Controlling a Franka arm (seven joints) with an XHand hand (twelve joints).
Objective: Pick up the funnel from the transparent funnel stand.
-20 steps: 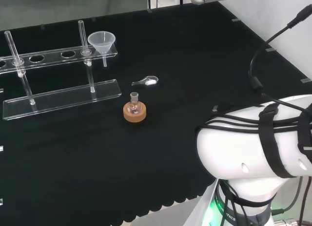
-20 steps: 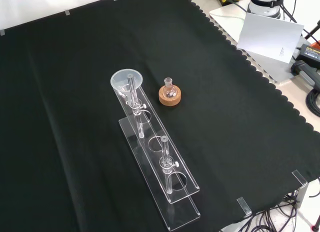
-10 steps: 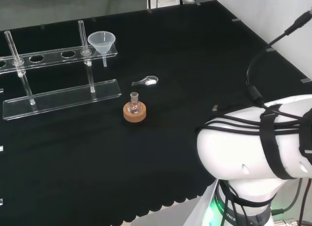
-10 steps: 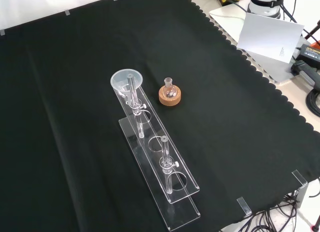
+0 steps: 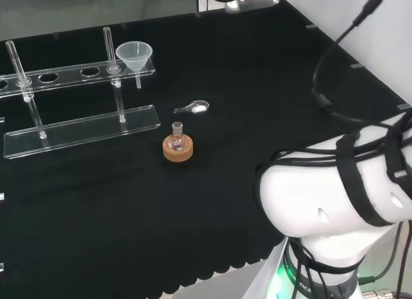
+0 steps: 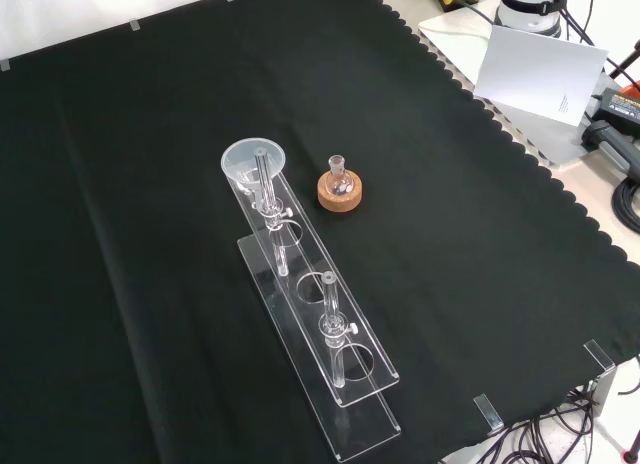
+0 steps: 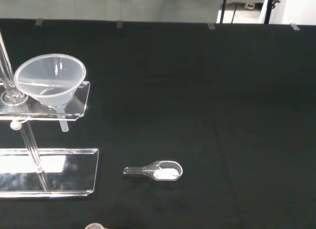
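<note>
Funnel [image 5: 134, 55]: seated upright, stem down, in the end hole of the transparent funnel stand [image 5: 77, 72], far left of the arm's links in the head view. Hand state cannot be told.

From behind and above the arm's base we look over its white link [image 5: 335, 183] across the black cloth [image 5: 257, 93]. Out front, we look steeply down on the cloth from one side, roughly a quarter turn round. At the wrist we're in much closer, facing low across the bench. All three of our views share the funnel [image 5: 134, 56] in the clear stand [image 5: 77, 73]; head and wrist views share the small scoop [image 7: 158, 170].
</note>
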